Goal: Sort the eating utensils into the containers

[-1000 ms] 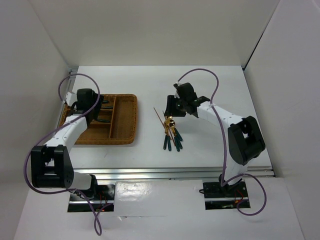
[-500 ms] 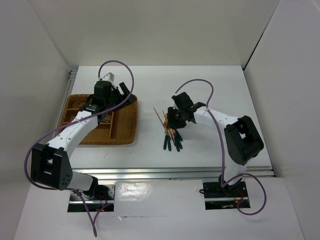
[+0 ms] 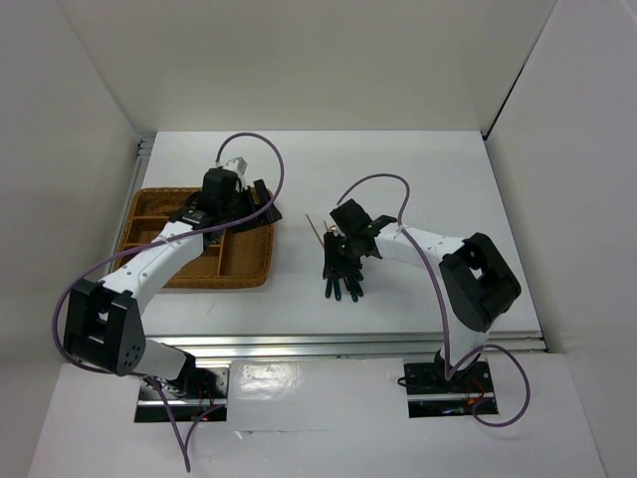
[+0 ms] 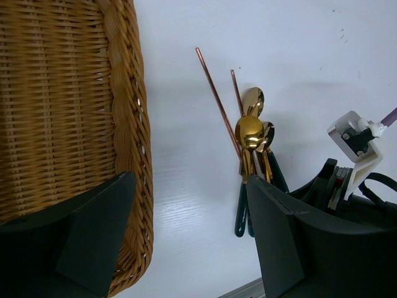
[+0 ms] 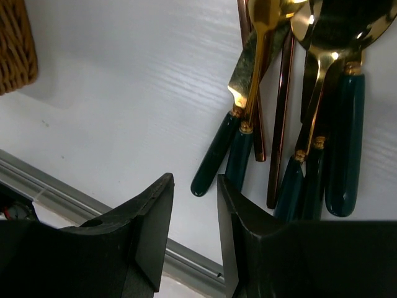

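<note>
The eating utensils (image 3: 341,271) lie in a pile on the white table, gold heads far, teal handles near, with thin chopsticks (image 4: 216,101) beside them. The wicker tray of containers (image 3: 199,284) sits to their left. My right gripper (image 3: 339,255) hovers low over the pile. Its jaws (image 5: 194,185) are open with a narrow gap, and the end of a knife handle (image 5: 214,155) shows in that gap, untouched. My left gripper (image 3: 254,204) hangs over the tray's right rim (image 4: 129,112). It (image 4: 189,186) is wide open and empty, facing the spoons (image 4: 251,132).
A metal rail (image 3: 348,344) runs along the table's near edge, close in front of the handles (image 5: 93,208). White walls enclose the table at the back and sides. The right arm's wrist (image 4: 355,133) stands just right of the pile.
My left arm swung right, from over the tray's middle to its right rim. My right gripper came down and nearer onto the utensil pile, and its jaws narrowed.
</note>
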Motion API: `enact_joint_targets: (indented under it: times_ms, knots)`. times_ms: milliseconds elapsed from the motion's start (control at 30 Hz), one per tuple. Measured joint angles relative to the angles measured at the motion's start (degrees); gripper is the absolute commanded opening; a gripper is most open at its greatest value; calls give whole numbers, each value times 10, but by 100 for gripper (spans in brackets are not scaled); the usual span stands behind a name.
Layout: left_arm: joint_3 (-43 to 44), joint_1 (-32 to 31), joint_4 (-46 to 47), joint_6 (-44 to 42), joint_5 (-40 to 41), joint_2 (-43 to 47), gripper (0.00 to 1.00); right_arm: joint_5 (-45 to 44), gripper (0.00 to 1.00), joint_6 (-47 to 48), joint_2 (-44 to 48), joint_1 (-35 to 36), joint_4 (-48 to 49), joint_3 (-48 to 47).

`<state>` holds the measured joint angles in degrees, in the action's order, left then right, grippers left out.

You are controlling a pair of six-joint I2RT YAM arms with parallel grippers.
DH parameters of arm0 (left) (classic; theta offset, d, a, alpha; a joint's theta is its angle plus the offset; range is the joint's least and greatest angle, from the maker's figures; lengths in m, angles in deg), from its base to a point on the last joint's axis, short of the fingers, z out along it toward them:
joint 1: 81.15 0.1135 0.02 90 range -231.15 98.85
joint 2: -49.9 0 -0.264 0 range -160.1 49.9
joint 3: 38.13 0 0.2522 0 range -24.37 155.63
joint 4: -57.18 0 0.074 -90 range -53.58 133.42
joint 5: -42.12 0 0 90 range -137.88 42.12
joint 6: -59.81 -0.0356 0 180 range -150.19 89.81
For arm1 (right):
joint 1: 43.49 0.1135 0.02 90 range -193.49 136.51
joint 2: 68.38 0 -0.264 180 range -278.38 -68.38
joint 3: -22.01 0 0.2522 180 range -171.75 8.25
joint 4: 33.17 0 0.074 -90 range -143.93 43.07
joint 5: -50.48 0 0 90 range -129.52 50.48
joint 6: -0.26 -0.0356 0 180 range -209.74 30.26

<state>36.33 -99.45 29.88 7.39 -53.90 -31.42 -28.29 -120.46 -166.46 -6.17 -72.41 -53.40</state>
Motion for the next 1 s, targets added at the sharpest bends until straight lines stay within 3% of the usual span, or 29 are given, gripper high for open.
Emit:
enact_joint_targets:
  times_ms: [633,800,1000]
  knots:
    - [-7,0,-20,0,17,9,86,-29,40,-23,-64,18,-18,-24]
    - [-7,-3,-23,-1,17,9,86,-49,32,-24,-85,18,-25,-54]
    - [-7,-15,-34,-2,24,9,86,-63,7,-29,-105,18,-29,-77]
